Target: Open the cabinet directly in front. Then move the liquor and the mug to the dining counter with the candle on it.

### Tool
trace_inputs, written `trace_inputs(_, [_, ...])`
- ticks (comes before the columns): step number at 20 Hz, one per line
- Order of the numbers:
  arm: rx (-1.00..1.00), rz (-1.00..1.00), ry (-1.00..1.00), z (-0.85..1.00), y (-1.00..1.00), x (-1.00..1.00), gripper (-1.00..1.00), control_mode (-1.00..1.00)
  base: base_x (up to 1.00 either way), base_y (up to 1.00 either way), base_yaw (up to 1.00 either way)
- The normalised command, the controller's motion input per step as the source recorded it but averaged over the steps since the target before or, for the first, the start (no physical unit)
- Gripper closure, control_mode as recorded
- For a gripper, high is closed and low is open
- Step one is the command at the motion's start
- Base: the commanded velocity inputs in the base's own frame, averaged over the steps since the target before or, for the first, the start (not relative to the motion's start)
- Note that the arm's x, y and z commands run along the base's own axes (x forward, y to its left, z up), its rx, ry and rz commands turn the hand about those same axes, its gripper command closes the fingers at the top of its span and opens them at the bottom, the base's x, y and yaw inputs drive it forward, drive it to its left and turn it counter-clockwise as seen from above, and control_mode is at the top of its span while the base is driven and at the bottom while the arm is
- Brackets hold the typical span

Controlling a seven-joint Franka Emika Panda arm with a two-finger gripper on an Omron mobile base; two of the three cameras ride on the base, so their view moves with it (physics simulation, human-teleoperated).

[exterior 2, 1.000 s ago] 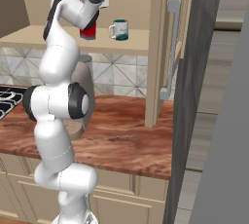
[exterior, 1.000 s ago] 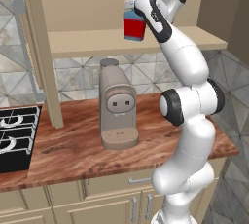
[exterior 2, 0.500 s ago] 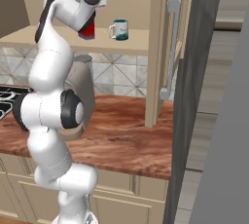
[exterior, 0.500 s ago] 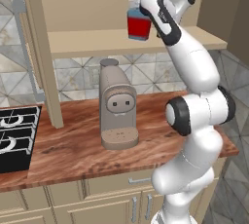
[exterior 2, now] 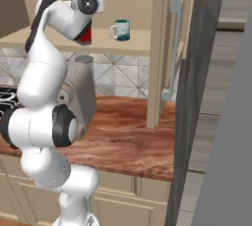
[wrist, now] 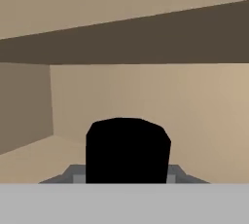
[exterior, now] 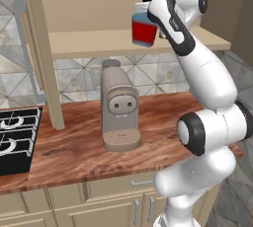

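Even, soft rendered light, bright throughout, no glare. The beige wall cabinet point(wrist: 146, 86) interior shows a darker shaded band under its upper shelf. Edges are slightly soft and low-resolution; no distortion.

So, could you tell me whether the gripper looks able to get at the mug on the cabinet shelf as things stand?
Probably not yet: the gripper is closed on the liquor, so its jaws are occupied. The way itself looks free: the cabinet door stands open and the mug sits alone on the shelf.
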Motion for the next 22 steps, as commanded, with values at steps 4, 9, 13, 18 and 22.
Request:
trace_inputs(4, [0.13, -0.04, 0.00, 0.06, 0.00, -1.00, 1.00, -1.00, 0.00, 0.00, 0.00])
trace_inputs(9, [0.09, -0.06, 0.00, -0.20, 0.01, -1.00, 1.00, -1.00, 0.00, 0.00, 0.00])
trace_inputs(13, [0.04, -0.06, 0.00, -0.51, 0.22, -1.00, 1.00, -1.00, 0.00, 0.00, 0.00])
trace_inputs(18, [0.01, -0.04, -0.03, -0.42, 0.22, -1.00, 1.00, -1.00, 0.00, 0.00, 0.00])
trace_inputs(22, [-0.08, 0.00, -0.38, 0.00, 0.08, -0.79, 1.00, -1.00, 0.00, 0.00, 0.00])
